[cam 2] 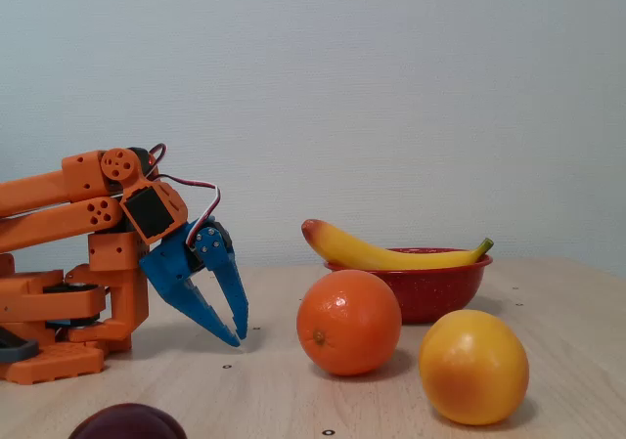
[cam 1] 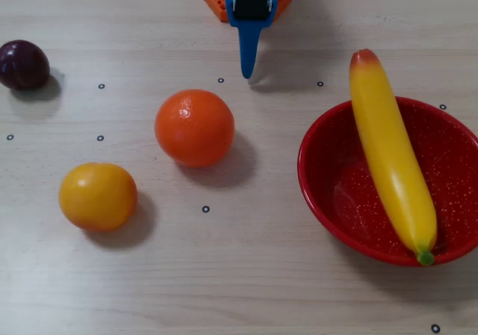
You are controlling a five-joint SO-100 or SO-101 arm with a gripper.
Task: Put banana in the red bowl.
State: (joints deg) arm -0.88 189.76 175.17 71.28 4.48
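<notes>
Four fruits, one bowl, one claw.

In the overhead view, from the left: one dark purple plum (cam 1: 23, 64) at the table's left edge, partly cut off. Then one yellow-orange round fruit (cam 1: 98, 196) near the bottom. Then one orange (cam 1: 194, 127), up and to the right of it. Then one gripper (cam 1: 246, 72), blue, at the top middle, tip pointing down at the table (cam 1: 224, 275). Holding nothing. From above, just one blue blade, so hard to tell how wide. In the fixed view, gripper (cam 2: 239, 334) closed, tips near the table, empty.

Farthest right, one red bowl (cam 1: 321, 193), cut off by the picture's right edge. One banana (cam 1: 390, 156) lying across the bowl, reddish tip sticking out over the far rim, green stem on the near rim. Well apart from the claw, off to its right.

In the fixed view, plum (cam 2: 127, 421) half cut off at the bottom.
</notes>
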